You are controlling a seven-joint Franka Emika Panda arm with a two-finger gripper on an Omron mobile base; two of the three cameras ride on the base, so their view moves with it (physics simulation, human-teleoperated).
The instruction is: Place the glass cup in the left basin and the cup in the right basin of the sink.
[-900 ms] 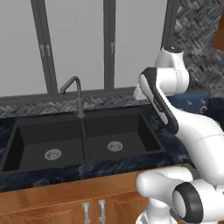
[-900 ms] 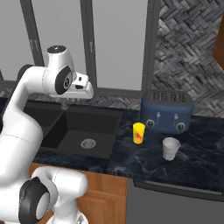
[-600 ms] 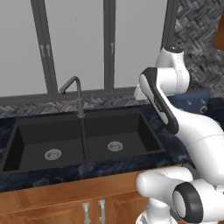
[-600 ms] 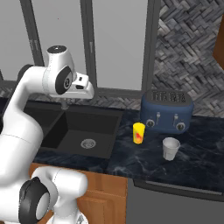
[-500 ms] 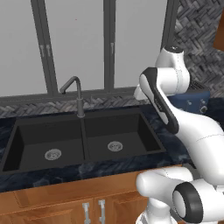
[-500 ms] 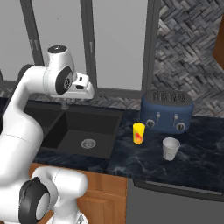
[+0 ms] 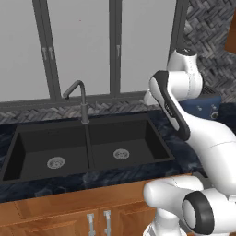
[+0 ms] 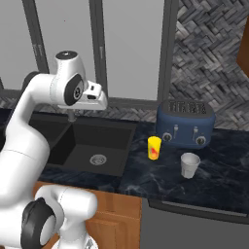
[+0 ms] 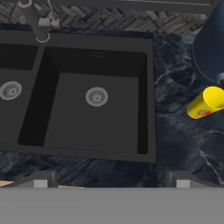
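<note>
- The gripper (image 9: 111,177) is hanging above the counter's front edge with its jaws spread wide; nothing is sitting between the fingertips (image 9: 41,178).
- Directly beyond the gripper, the right basin (image 9: 94,118) of the sink (image 7: 87,147) is lying open, its round silver drain (image 9: 96,96) showing at the centre.
- To the gripper's left, past the centre divider, the left basin (image 7: 50,154) is showing a second drain (image 7: 56,162).
- To the gripper's right, the cup (image 8: 154,147) is standing upright on the dark marbled counter (image 8: 214,180), long axis vertical, mouth up, red mark facing the front.
- Further right, well apart from the gripper, the glass cup (image 8: 189,165) is standing upright, mouth up, near the cup but not touching it.
- Behind both cups, a blue toaster (image 8: 186,123) is sitting; no readable writing is showing on it.
- Farthest back, the grey gooseneck tap (image 7: 78,99) is rising behind the divider.
</note>
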